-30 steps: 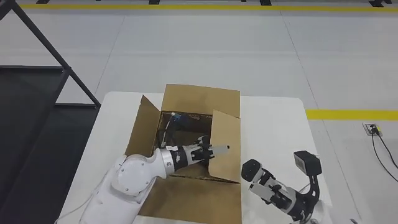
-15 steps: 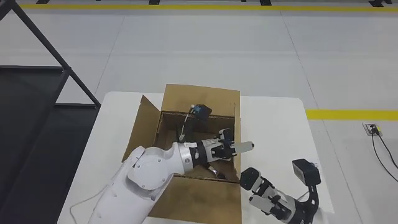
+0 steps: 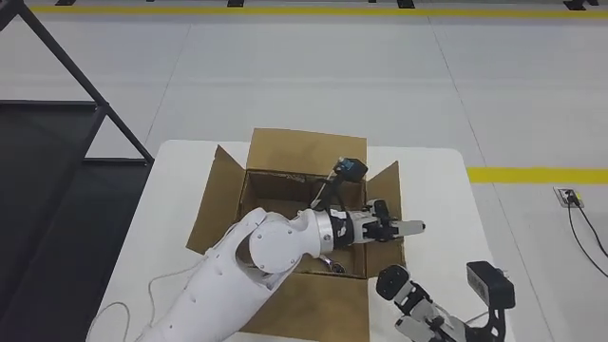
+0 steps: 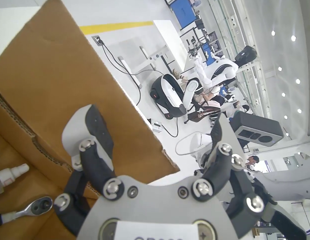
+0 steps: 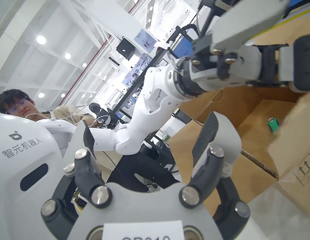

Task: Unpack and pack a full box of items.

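While left gripper hangs wide open, empty, at the right flap of the cardboard box on the white table, right gripper sits open, empty, near its front-right corner.

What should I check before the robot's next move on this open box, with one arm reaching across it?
1. Left gripper open and empty: ok.
2. Right gripper open and empty: ok.
3. Flap by the left gripper folded flat outward: not ok, it stands tilted.
4. Ratchet and white bottle lying inside the box: ok.
5. Grippers apart from each other: ok in the top view.
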Controlling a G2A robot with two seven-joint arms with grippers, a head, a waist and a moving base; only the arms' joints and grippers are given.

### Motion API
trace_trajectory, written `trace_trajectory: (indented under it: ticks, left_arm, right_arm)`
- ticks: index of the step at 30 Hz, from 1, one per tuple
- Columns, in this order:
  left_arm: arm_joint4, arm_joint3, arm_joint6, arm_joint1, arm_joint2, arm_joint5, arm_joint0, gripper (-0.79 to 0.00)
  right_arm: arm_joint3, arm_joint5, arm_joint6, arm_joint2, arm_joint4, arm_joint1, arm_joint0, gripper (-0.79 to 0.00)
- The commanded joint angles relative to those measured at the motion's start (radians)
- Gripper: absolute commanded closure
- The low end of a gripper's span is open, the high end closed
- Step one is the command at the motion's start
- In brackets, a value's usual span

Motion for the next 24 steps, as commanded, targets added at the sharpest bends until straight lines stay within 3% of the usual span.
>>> trace_trajectory:
  ticks: [1,8,14,17,24]
  left_arm:
    - [-0.002,0.015,0.006,-0.006,0.006,0.000,-0.009,-0.785]
    - [-0.021,0.025,-0.001,-0.016,-0.013,-0.003,-0.030,-0.785]
    - [0.042,-0.023,0.013,-0.004,-0.054,-0.007,0.018,-0.785]
    - [0.090,-0.079,0.025,0.016,-0.112,-0.018,0.080,-0.785]
    - [0.288,-0.253,0.071,0.076,-0.297,-0.021,0.306,-0.785]
  right_arm:
    - [-0.008,0.035,-0.030,0.009,-0.027,0.001,-0.010,-0.785]
    - [-0.035,0.296,-0.235,0.007,-0.266,-0.005,-0.022,-0.785]
    - [-0.063,0.371,-0.279,0.003,-0.297,-0.003,-0.035,-0.785]
    - [-0.060,0.425,-0.284,0.007,-0.296,-0.002,-0.013,-0.785]
    - [0.010,0.586,-0.317,-0.015,-0.301,-0.002,0.111,-0.785]
